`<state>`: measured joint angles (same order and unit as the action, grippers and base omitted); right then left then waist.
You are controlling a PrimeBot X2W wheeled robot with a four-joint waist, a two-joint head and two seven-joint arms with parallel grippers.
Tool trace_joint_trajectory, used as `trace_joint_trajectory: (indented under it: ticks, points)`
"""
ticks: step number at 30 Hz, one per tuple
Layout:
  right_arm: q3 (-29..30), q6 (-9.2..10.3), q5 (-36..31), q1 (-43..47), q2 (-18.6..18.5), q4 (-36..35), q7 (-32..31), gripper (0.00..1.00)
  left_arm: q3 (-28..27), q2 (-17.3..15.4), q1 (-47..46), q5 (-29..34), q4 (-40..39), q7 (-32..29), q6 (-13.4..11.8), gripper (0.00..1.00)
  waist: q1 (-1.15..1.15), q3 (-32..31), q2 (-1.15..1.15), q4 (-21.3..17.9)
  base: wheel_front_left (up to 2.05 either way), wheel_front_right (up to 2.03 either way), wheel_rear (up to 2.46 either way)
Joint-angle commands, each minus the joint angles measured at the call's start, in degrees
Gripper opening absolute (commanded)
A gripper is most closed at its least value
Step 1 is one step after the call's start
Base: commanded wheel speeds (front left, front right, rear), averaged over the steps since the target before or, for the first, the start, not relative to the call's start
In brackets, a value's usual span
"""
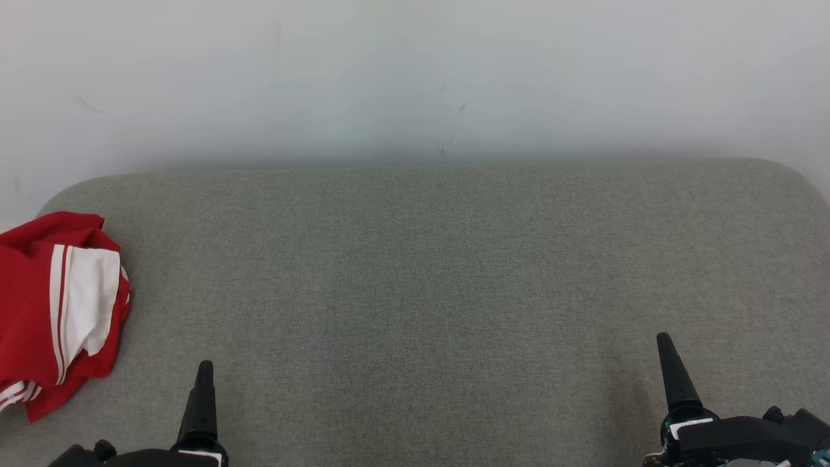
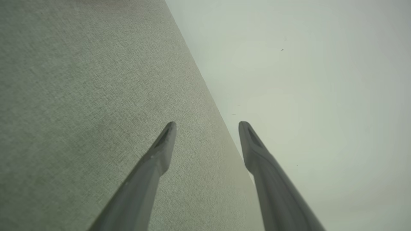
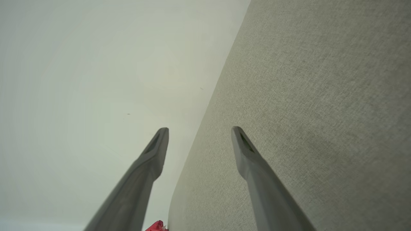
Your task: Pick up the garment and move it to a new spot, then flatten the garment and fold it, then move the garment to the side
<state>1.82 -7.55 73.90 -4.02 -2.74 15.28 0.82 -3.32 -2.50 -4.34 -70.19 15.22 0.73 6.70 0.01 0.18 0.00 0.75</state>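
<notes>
Left claw and right claw hang at the near edge of the grey fabric-covered table, each with its two dark fingers spread wide apart and nothing between them. A crumpled red-and-white garment lies on the table near the left claw, on its outer side and well apart from the right claw.

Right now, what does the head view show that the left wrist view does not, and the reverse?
Head view, beyond the left wrist view: the crumpled red garment with white stripes lying at the left end of the grey woven fabric surface, and the right gripper. Left wrist view, beyond the head view: both long dark fingers of the left gripper, spread apart with nothing between them. Shared: the grey surface, the pale plain wall and the left gripper.
</notes>
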Motion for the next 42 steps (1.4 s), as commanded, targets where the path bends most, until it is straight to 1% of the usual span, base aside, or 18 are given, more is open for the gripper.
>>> trace_joint_trajectory:
  ticks: [1,9,14,20,31,42]
  points:
    - [-0.3,0.03,-2.7,-0.6,-0.2,-0.7,0.7,1.00,0.4,-0.3,-0.2,3.0,-1.1,0.7,-0.1,1.00,-0.01,0.0,0.00,0.0,0.00,0.00,0.00]
    - [-1.2,0.04,-11.6,-0.5,-0.1,0.2,2.4,1.00,2.3,-0.3,0.0,14.5,-1.8,2.4,-1.2,1.00,-0.01,0.0,0.00,0.3,0.00,0.00,0.00]
    - [-1.2,0.04,-19.7,-0.4,-0.1,1.0,3.3,1.00,3.5,-0.4,0.2,21.6,-1.8,3.4,-2.1,1.00,-0.01,0.0,0.00,0.4,0.00,0.00,0.00]
    - [-0.9,0.05,-28.2,-0.5,-0.1,0.6,3.6,1.00,4.9,-0.9,0.3,28.3,-2.0,4.5,-3.1,1.00,-0.01,0.1,0.00,0.6,0.00,0.00,0.00]
    - [-1.3,0.06,-37.7,0.3,-0.1,-0.2,3.6,1.00,6.7,-1.8,0.7,36.5,-2.7,6.4,-4.3,1.00,-0.01,0.1,0.00,1.0,0.00,0.00,0.00]
    - [-1.5,0.07,-43.9,1.2,-0.2,-0.5,4.2,1.00,7.8,-2.3,0.8,42.6,-2.0,8.0,-4.7,1.00,-0.01,0.0,0.00,1.5,0.00,0.00,0.00]
